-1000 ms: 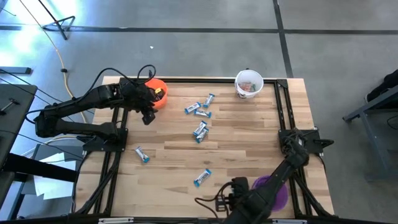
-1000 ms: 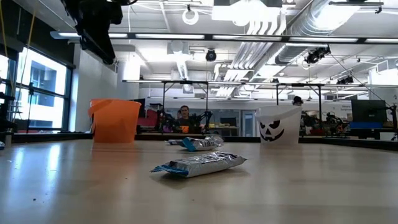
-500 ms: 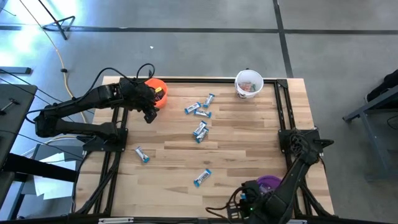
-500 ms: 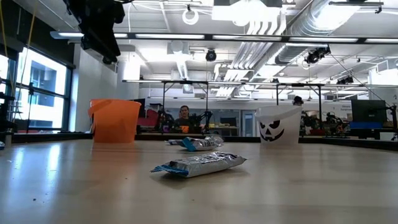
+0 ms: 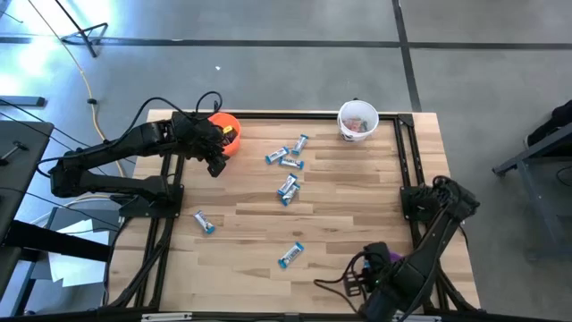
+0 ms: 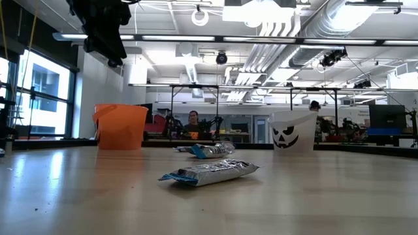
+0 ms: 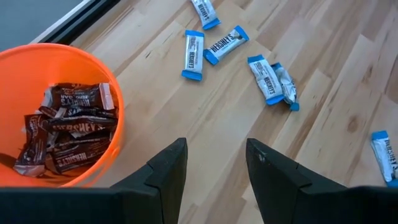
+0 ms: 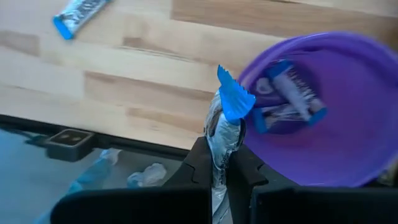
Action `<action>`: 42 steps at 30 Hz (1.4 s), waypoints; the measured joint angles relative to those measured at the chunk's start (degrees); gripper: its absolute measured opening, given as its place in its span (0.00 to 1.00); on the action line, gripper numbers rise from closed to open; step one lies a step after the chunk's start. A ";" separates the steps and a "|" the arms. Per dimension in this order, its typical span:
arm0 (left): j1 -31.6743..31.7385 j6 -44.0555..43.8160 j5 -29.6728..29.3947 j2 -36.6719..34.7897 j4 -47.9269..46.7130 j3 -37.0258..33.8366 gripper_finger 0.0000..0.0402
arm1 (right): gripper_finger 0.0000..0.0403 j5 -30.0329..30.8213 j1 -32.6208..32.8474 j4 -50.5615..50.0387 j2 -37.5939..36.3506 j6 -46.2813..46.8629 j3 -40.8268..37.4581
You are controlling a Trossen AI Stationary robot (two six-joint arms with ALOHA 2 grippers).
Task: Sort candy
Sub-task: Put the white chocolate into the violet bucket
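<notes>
Right pincer clamps a silver, blue-tipped candy beside the purple cup. Left pincer hangs wide and empty by the orange cup.

Wood, plastic, foil

Tabletop pale wood planks, smooth satin finish; orange cup and purple cup smooth plastic; candy wrappers crinkled shiny foil; left tool matt black plastic.

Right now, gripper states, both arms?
Left gripper: open, empty, beside the orange cup.
Right gripper: shut on a blue-and-white candy, by the purple cup.
</notes>
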 joint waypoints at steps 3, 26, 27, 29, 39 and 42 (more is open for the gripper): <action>0.00 -0.48 0.00 0.00 -0.01 0.00 0.38 | 0.01 -1.73 0.18 -0.10 -2.26 0.43 -2.99; 0.00 -2.04 0.02 -0.01 -0.02 0.00 0.38 | 0.01 -17.39 3.43 0.51 -5.91 0.94 -15.38; 0.00 -2.29 0.02 -0.01 -0.02 0.00 0.38 | 0.01 -17.26 3.52 0.76 -6.20 0.94 -16.12; -0.05 -2.39 0.02 -0.01 -0.04 0.00 0.38 | 0.01 -16.53 3.53 1.10 -6.59 0.96 -16.74; -2.47 -2.38 0.02 -0.02 -0.15 0.00 0.38 | 0.22 -16.45 3.53 0.73 -6.85 2.43 -16.93; -2.75 -2.37 0.01 -0.01 -0.15 0.00 0.38 | 0.29 -16.54 3.53 0.77 -6.85 2.43 -16.93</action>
